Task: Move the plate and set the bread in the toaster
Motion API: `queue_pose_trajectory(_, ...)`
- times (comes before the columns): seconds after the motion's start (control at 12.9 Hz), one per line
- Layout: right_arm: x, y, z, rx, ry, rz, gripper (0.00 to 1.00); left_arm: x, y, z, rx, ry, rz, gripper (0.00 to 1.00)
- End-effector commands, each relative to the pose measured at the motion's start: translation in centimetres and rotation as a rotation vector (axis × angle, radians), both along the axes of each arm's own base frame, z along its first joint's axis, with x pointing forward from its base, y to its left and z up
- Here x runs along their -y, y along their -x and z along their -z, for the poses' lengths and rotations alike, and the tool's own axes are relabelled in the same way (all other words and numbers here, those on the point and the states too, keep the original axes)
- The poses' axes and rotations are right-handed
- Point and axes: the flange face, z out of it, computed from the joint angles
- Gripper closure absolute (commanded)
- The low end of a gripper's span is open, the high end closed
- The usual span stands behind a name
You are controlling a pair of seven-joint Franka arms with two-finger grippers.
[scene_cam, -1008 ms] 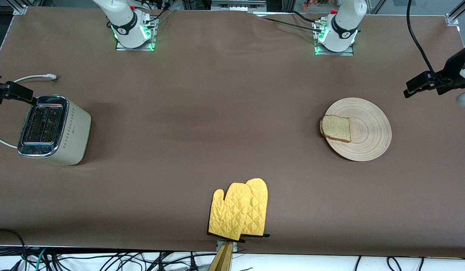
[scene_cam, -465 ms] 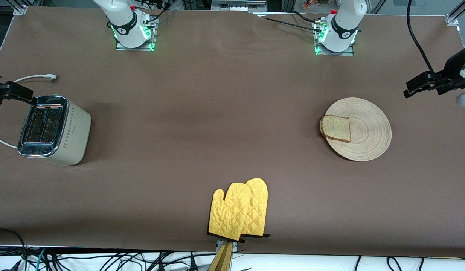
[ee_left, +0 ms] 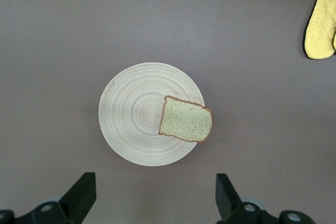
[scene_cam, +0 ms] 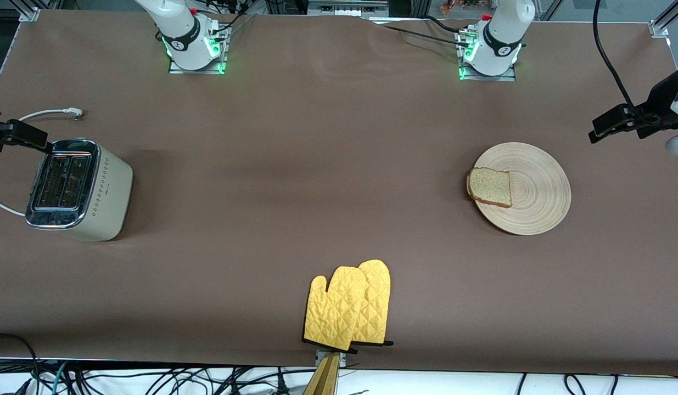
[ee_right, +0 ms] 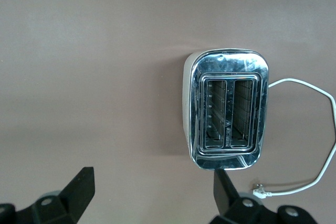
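Observation:
The pale wooden plate (scene_cam: 533,189) (ee_left: 137,121) lies on the brown table toward the left arm's end. The bread (scene_cam: 489,187) (ee_left: 186,119) lies flat on its rim on the side toward the right arm's end, slightly overhanging. The cream toaster (scene_cam: 80,189) (ee_right: 227,109) stands at the right arm's end with both slots empty. My left gripper (ee_left: 155,198) hangs open high over the table beside the plate, holding nothing. My right gripper (ee_right: 152,192) hangs open high beside the toaster, also holding nothing.
A pair of yellow oven mitts (scene_cam: 349,307) (ee_left: 321,22) lies at the table's edge nearest the front camera, midway along. The toaster's white cord (scene_cam: 45,114) (ee_right: 310,182) trails on the table beside it. Bare brown cloth lies between toaster and plate.

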Motion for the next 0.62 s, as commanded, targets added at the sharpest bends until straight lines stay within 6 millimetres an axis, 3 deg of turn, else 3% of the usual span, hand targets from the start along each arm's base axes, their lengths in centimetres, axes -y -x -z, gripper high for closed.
queue_pose_trajectory(0.0,0.17,0.09,-0.34,0.008,-0.014,0.019,0.0,-0.16,-0.3,-0.58,0.01,-0.008,0.001,0.0)
queue_pose_trajectory(0.54,0.16,-0.01,-0.17,0.007,-0.015,0.019,0.0,-0.25,-0.37,-0.77,0.019,-0.008,-0.001,0.0)
